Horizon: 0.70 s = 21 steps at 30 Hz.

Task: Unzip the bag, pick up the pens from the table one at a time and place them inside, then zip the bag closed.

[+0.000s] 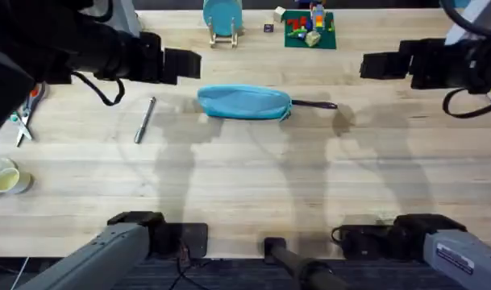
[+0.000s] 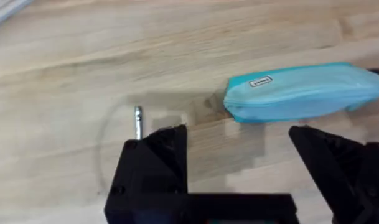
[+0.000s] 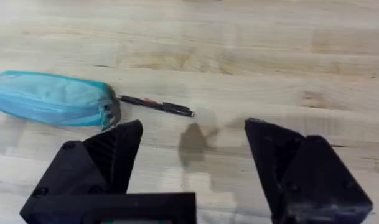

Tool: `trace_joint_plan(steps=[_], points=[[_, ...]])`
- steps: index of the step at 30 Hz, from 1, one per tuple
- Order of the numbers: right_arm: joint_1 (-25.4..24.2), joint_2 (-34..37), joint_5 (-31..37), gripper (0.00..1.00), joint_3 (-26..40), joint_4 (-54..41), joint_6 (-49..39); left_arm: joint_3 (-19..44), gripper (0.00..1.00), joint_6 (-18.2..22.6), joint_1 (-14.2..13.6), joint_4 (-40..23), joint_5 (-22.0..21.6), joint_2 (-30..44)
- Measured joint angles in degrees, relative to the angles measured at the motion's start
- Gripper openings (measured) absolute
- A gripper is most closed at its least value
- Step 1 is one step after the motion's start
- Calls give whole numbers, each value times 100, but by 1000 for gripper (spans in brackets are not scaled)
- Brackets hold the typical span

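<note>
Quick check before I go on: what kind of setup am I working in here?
Likely a craft or school-supply workbench: a wooden table holding a blue bag, a silver pen and a dark pen, with scissors and cups at the left edge.

We see two black arms with grey base links, looping black cables, and blocky black fingers [image 2: 158,155] on each end effector.

Robot lab bench, butcher-block table [image 1: 245,173], two arm bases, scissors [image 1: 25,115], cup
</note>
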Motion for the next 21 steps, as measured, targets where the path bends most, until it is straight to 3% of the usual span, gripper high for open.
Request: trace_joint_plan(steps=[11, 21], points=[[0, 0, 0, 997, 0, 0, -1, 0, 991, 2376, 841, 119, 1933, -1], [0, 0, 0, 997, 0, 2, -1, 0, 992, 4517, 1290, 235, 3428, 434]])
